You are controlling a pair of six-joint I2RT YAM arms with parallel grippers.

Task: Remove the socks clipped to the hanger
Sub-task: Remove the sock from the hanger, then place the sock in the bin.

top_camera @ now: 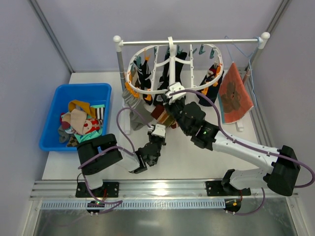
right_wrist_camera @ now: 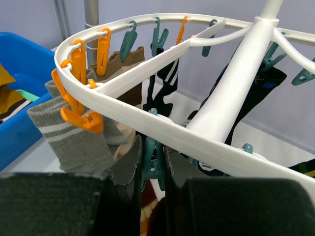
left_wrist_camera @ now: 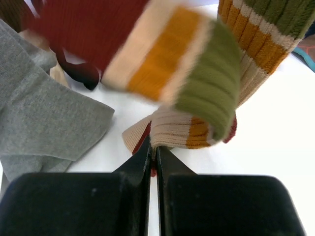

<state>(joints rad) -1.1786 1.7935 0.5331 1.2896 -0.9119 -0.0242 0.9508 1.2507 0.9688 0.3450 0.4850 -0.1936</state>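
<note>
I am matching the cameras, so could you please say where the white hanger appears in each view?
Top external: hanger upper centre, on the rail.
Left wrist: not in it; only socks.
Right wrist: hanger fills the frame, above the right gripper, shut on a teal clip.
Shared landmark: blue bin, at left in top and right wrist views.

A clip hanger hangs from a rail stand at the back of the table, socks clipped around its frame and dangling beneath. Left of it on the table sits a bin with loose socks piled inside; right of it a flat cloth hangs from a wire hanger on the same rail. The right gripper is at the frame's near rim with a clip between its fingers, and the left gripper, lower and nearer, pinches a hanging sock by its hem.
</note>
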